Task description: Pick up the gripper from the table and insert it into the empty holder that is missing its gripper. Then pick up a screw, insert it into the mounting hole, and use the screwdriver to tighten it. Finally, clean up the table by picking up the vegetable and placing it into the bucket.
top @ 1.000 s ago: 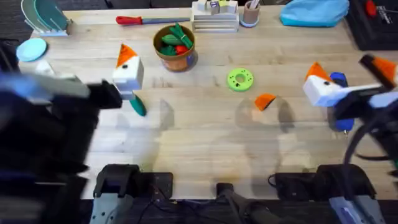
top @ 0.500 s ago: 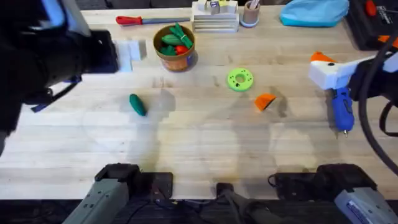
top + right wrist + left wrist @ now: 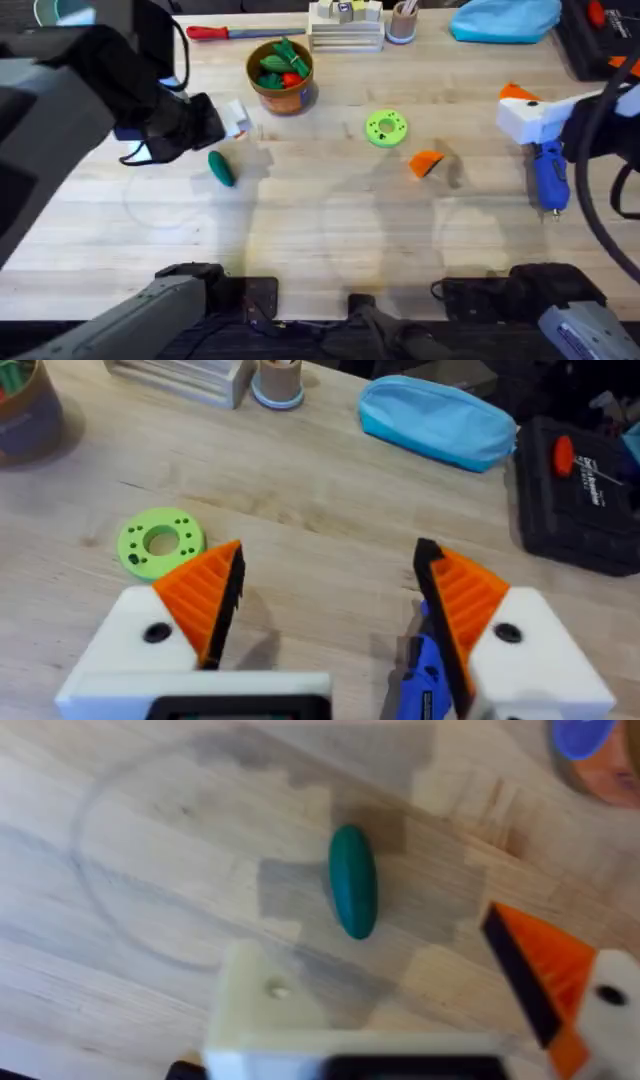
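Left gripper (image 3: 420,1020) parted above smooth dark green oval vegetable (image 3: 353,881), one white holder (image 3: 262,1005) padless; overhead shows loose orange wedge gripper (image 3: 427,162); right gripper (image 3: 330,610) parted over blue cylindrical screwdriver (image 3: 425,675).

Orange gripper (image 3: 427,163) flat mid-table; green vegetable (image 3: 221,168) left, nr holder (image 3: 262,1005).

A workshop or robotics lab bench is indicated. A pale wooden table (image 3: 330,240) is seen, with a red-handled tool (image 3: 225,32) at upper left and a black tool case (image 3: 585,495) at right.
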